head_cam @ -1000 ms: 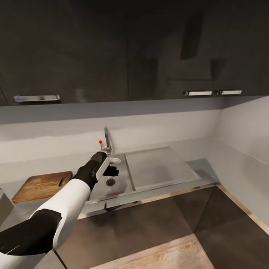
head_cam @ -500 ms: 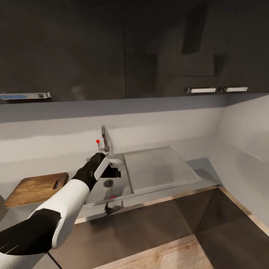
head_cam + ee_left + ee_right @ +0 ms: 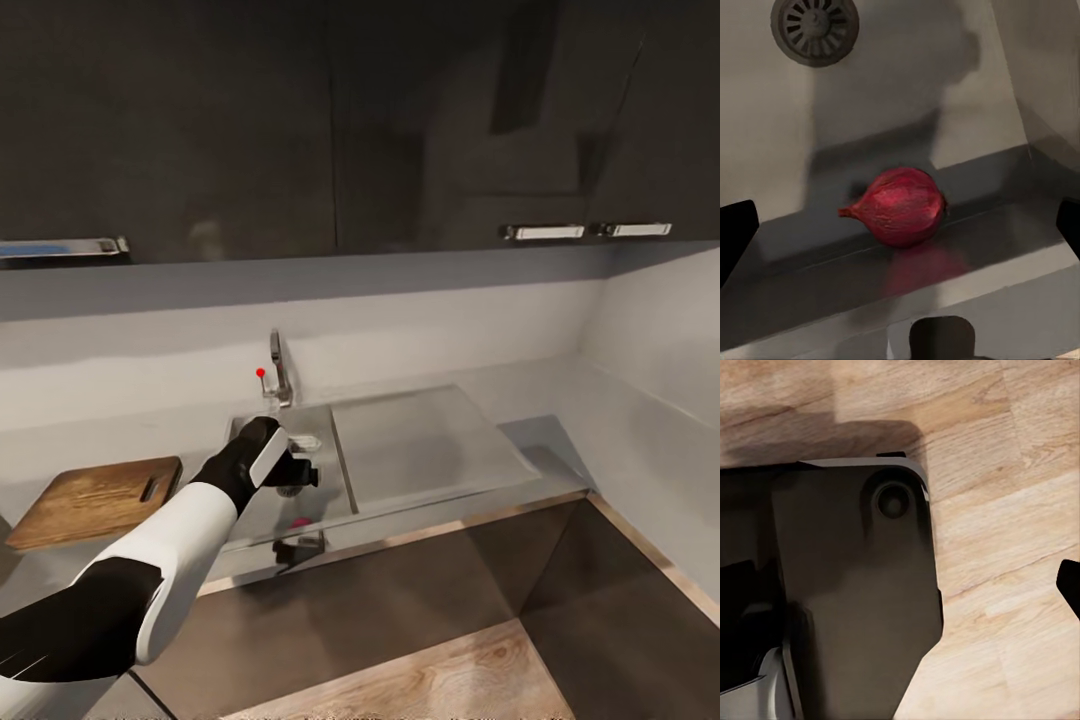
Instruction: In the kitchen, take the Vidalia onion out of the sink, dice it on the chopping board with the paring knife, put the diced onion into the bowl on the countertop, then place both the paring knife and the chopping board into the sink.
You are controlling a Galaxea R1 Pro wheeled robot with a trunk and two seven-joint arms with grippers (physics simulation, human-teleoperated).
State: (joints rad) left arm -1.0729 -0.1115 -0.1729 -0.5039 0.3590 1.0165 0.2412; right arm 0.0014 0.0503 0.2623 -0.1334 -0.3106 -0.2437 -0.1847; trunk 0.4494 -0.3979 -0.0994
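Reaching into the sink [image 3: 340, 470] with the left gripper [image 3: 300, 470], fingers spread wide, empty; dark fingertips [image 3: 736, 234] visible at both edges of the left wrist view with the onion [image 3: 898, 206] lying between them, not touched.

Left to right in the head view:
- Chopping board [image 3: 95, 497] at 9 o'clock on the counter [image 3: 560, 440], bare, well apart from the basin.
- Left arm crossing from 8 o'clock toward centre.
- Tap [image 3: 276, 370] with red-tipped lever at 12 o'clock of the basin; drain [image 3: 815, 26] beyond the onion in the wrist view.
- Onion dark red, on its side against the near wall of the basin, at 6 o'clock of the drain.
- Flat drainboard at 3 o'clock of the basin.

Right gripper: one dark fingertip at the frame edge over wood floor [image 3: 1020, 510] and the robot's dark base; cannot tell whether spread or closed.

Progress, judged: very early. Onion not yet grasped; dicing, filling the bowl and returning knife and board all remaining.

Writing, brands, labels: none legible.
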